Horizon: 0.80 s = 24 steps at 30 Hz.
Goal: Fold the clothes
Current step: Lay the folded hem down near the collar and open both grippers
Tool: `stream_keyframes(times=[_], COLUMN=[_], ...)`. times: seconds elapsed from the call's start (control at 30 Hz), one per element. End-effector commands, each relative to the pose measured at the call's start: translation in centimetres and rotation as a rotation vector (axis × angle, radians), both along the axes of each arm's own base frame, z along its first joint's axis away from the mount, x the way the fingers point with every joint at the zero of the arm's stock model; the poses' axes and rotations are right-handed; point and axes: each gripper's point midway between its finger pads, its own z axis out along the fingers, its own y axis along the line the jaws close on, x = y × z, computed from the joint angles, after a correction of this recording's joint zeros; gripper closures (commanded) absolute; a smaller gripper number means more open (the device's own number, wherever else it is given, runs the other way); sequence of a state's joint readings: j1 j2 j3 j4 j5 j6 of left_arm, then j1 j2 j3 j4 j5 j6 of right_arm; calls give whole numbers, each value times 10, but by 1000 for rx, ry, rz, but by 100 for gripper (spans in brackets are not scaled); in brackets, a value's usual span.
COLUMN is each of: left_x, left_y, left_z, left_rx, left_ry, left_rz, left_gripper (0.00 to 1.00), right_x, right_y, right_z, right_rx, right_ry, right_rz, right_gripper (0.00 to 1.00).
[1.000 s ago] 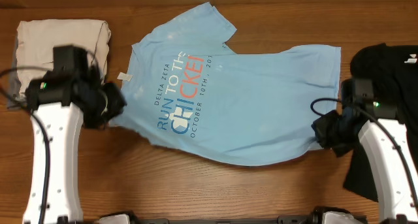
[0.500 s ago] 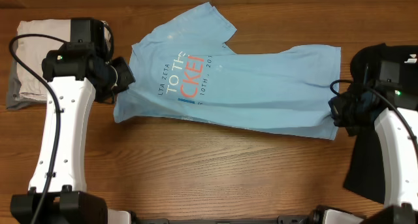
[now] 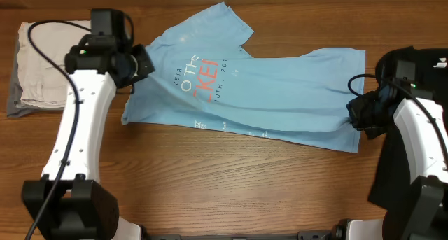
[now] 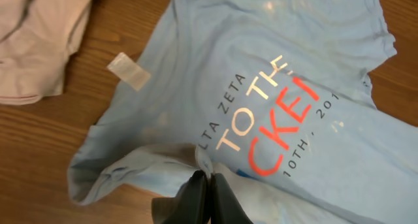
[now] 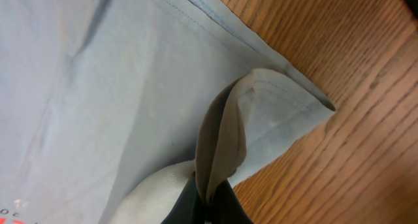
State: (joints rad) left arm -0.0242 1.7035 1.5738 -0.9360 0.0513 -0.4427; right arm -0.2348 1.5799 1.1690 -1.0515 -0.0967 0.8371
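1. The T-shirt lies partly on the counter, its near side held up between the two claws. Its near edge is doubled over, so part of the lettering is covered.
2. The left claw is pinched tight on a raised fold of blue cloth. The lettering sits just ahead of it, and the white label is ahead and to its left.
3. The right claw is clamped on a gathered hem corner that loops up out of its tips, with bare wood just to its right.
4. The cloth looks thin, light and limp, so it is likely to sag and wrinkle between the claws. It is not fragile.
5. The stitched hems and corners look like the best holds. Both claws should move together, keeping the cloth lightly taut.
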Motion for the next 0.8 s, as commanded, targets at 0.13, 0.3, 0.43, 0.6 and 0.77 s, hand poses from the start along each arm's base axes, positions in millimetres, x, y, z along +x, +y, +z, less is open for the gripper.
stream_keyframes(times=[0.13, 0.3, 0.43, 0.6, 0.77], left_x=[19, 30, 37, 50, 52], left_y=[-7, -6, -6, -5, -6], left_z=[-27, -51, -58, -51, -51], left_rx=[28, 35, 37, 69, 69], left_ry=[34, 60, 50, -9, -17], left_rz=[-12, -10, -8, -34, -37], left_gripper=[96, 96, 96, 96, 96], right_x=[9, 18, 25, 34, 40], right_y=[-12, -14, -13, -8, -8], right_z=[6, 7, 2, -8, -14], right_rx=[-60, -70, -76, -92, -141], right_ry=[-29, -70, -99, -144, -170], right_rz=[-7, -7, -2, 19, 31], right_gripper=[96, 96, 96, 96, 96])
